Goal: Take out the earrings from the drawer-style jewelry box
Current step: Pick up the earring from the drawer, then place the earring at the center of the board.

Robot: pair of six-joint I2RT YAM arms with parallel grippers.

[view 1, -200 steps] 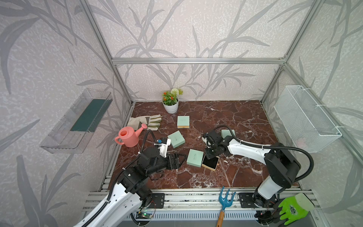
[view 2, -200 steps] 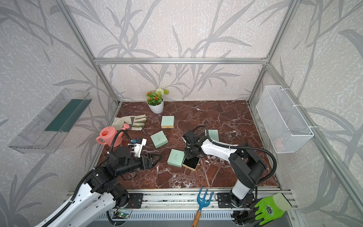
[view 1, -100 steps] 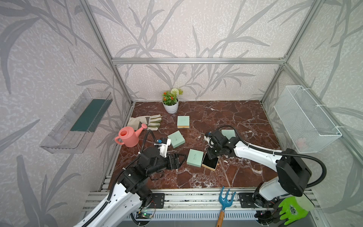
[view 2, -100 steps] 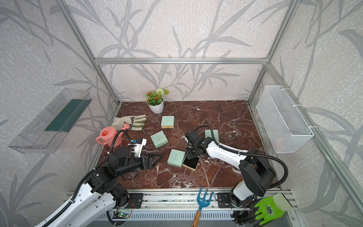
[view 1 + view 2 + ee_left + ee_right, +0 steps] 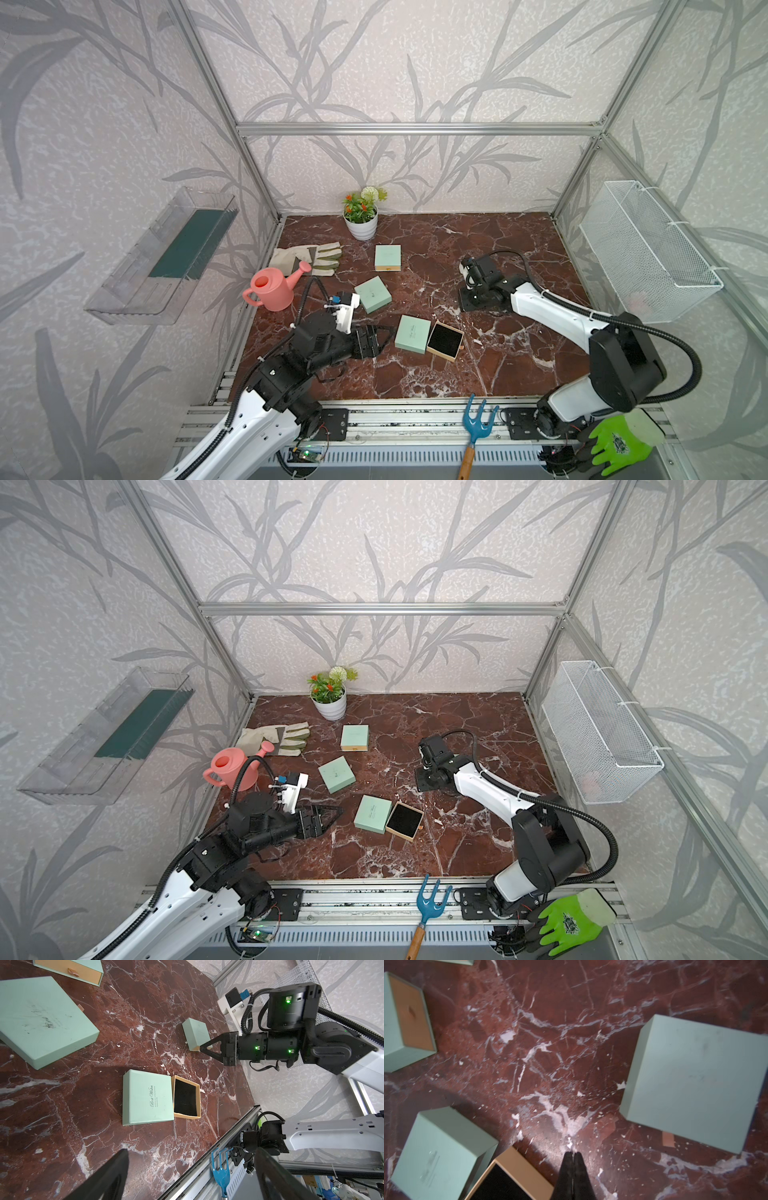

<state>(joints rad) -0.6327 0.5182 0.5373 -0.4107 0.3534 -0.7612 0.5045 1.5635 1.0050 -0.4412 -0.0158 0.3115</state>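
— Mint-green jewelry box [image 5: 412, 339] near the front of the marble tabletop [image 5: 511, 357], with its tan drawer [image 5: 185, 1097] already slid out beside the sleeve. Opening step done, by the look of it.

— Black lining bare?

— Looks bare in the left wrist view. No silvery specks anywhere on it. Only a corner of the drawer visible from the right wrist camera, so not fully certain.

— Where to look for the earrings, then?

— Hard to say. Not seen in any view. Possibly pinched in the right gripper [image 5: 573, 1155], possibly lost among the pale flecks of the marble. Too tiny to tell.

— Right gripper clenched?

— Fully closed, tips pressed together. Poised low over bare marble between the drawer and a smaller closed mint box [image 5: 695, 1084], and clear of the drawer.

— And the left gripper [image 5: 334, 817]?

— Spread wide, grasping nothing. Hovering near the sleeve, on the side away from the drawer, not touching it.

— Judged progress?

— Late, probably: drawer open and seemingly emptied. Left to do, at most: a set-down of anything pinched, plus a check for any piece missed.
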